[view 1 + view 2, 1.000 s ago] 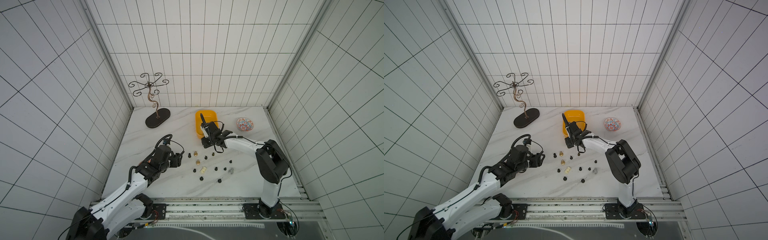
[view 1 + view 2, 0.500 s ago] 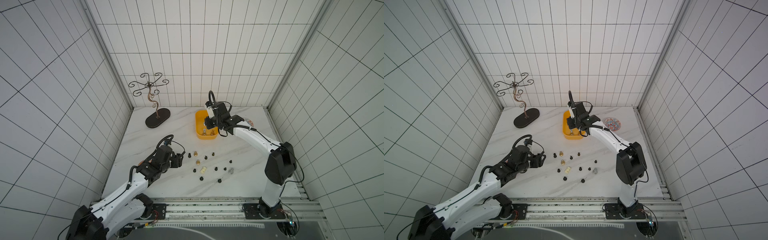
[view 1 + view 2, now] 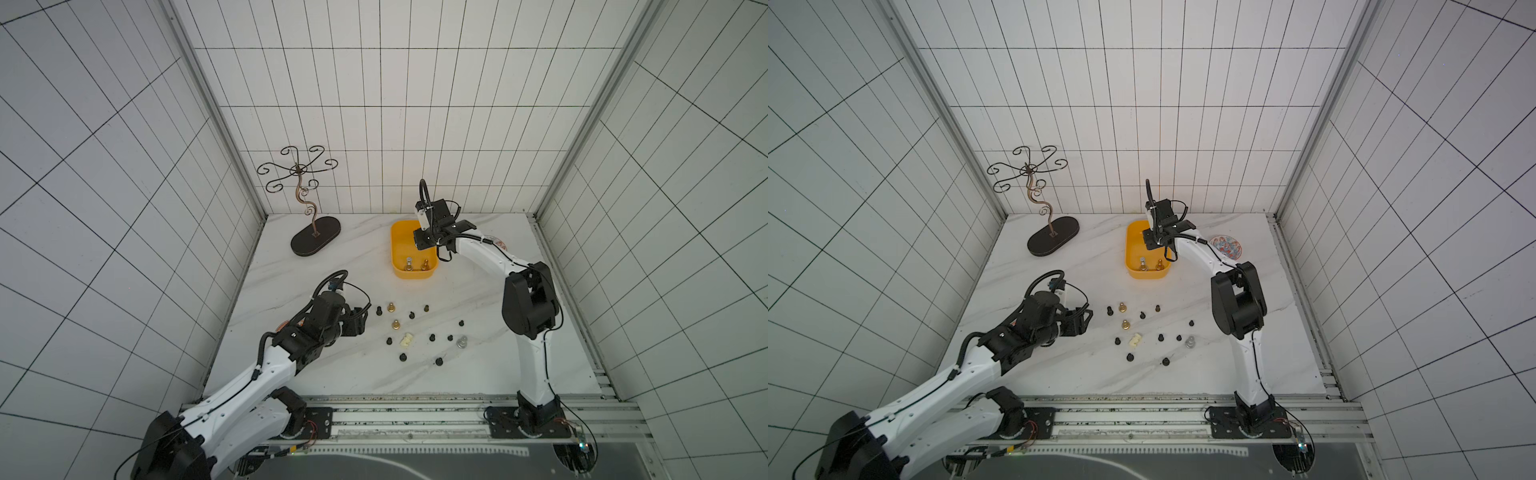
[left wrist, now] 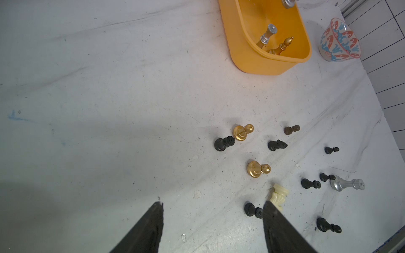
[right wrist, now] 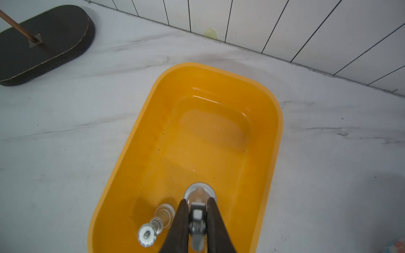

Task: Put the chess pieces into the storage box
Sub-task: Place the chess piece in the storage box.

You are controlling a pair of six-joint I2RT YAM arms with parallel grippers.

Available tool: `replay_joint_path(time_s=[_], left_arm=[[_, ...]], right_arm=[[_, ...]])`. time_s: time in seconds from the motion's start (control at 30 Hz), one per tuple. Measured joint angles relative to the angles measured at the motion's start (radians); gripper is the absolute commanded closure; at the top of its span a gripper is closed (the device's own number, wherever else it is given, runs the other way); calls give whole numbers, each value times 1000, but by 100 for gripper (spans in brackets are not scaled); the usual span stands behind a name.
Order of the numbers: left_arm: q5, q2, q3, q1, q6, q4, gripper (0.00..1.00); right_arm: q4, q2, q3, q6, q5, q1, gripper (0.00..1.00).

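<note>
Under the wrist camera in both top views, the right claw (image 5: 198,204) is hidden. Only the right wrist view shows it, pinched tight on the neck of a silver piece (image 5: 198,221) held up over the yellow box (image 5: 272,131). The piece's round foot is clear of the box floor. Just beside that claw a second silver piece (image 5: 151,230) stands in the box. The gold piece (image 3: 425,264) next to it shows only from above and from the left wrist. In a top view the patterned bowl (image 3: 496,243) is mostly covered by the right forearm. The wire stand (image 5: 43,43) is cut off at the wrist view's edge.

The right arm rises from the rail, bends at the elbow and reaches back, with its wrist tipped down over the box. The left arm lies low and stretched forward. The left claw (image 4: 213,203) is spread wide and empty over the bare table (image 4: 109,109), with a black pawn (image 4: 253,209) and the cream piece (image 4: 278,193) close by one finger.

Ahead of the left claw, thirteen pieces are on the table: eight black, one brown, two gold, one silver, one cream. The left wrist view catches only twelve. The box holds two, not counting the gripped one.
</note>
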Motion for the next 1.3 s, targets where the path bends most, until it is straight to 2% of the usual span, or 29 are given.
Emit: replay_joint_path(time_s=[0.27,0.7,1.0,1.3], left_arm=[[2,0,0,-6,-7,2,29],[2,-2,-3,-10,-18,2,29],[2,-12,-10,-11,-26,2,29],[1,-15,-10,-12,-33,2,29]], right_arm=[[-34,104,120,-15,-3,-8,86],[-57,176,138,-21,-28,-13,84],[-72,185,138,-31,-37,-13,74],[-80,185,140,-34,-39,-16,70]])
